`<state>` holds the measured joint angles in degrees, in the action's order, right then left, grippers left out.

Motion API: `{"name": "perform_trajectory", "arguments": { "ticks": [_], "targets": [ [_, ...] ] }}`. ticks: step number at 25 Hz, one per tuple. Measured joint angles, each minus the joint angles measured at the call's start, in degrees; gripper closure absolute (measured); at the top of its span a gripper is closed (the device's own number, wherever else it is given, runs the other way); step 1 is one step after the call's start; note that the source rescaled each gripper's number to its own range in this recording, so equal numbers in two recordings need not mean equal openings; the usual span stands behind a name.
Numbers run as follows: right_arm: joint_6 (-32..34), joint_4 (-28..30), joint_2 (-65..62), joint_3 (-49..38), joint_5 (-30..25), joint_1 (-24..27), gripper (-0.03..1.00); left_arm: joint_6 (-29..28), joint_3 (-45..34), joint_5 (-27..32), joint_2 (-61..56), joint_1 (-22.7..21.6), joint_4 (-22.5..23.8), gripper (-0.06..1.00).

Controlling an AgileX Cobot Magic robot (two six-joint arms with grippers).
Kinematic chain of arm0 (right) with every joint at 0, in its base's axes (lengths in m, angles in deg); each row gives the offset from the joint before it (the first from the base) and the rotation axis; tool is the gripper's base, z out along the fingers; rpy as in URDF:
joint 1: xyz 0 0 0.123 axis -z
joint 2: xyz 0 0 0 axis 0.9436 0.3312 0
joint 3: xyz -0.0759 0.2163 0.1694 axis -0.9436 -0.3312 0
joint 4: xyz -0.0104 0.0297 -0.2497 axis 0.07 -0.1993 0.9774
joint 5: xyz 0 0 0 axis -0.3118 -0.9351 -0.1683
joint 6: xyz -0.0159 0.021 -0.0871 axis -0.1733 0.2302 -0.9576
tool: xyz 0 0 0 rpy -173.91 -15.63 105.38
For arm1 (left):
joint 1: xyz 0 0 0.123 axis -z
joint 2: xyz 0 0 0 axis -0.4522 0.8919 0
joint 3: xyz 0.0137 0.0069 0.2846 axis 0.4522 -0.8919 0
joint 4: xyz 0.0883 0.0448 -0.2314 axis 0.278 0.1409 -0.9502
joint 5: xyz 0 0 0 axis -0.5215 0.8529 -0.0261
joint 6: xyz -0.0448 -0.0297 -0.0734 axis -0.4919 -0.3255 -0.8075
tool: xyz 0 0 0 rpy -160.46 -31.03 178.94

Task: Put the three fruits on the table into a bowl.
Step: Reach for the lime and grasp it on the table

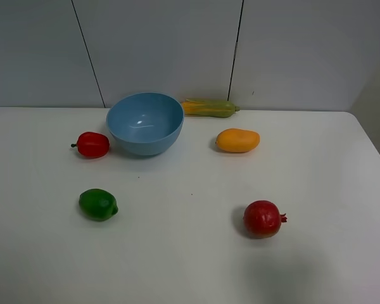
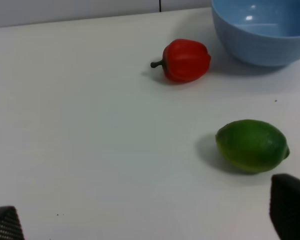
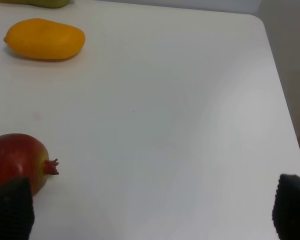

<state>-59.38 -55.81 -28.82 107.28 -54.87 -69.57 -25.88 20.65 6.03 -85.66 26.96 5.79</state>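
White desk carries everything in front of you, and all three fruits lie on it, outside the light-blue bowl. The bowl stands toward the back, left of centre in the high view.

You find the green lime at the front left, well apart from the bowl. The dark-red pomegranate sits at the front right with its small crown pointing right. The orange-yellow mango lies further back on the right, near the bowl but not touching it.

A red pepper lies just beside the bowl's left wall, its dark stem pointing away from the bowl. A corn cob lies behind the bowl's right edge, at the back of the desk.

Your left gripper is spread wide over bare desk. The lime lies just ahead of it, off to one side.

Your right gripper is spread wide too, holding nothing. The pomegranate only looks close to one side of it, partly hidden by the gripper, which is well above the desk and not touching it. The mango lies well beyond.
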Motion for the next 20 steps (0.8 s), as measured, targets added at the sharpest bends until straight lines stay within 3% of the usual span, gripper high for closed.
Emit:
{"name": "perform_trajectory", "arguments": {
  "ticks": [20],
  "targets": [
    [0.0,0.0,0.0,0.0,0.0,0.0,0.09,0.0,0.0,0.0,0.0,0.0,0.0,-0.05]
  ]
}}
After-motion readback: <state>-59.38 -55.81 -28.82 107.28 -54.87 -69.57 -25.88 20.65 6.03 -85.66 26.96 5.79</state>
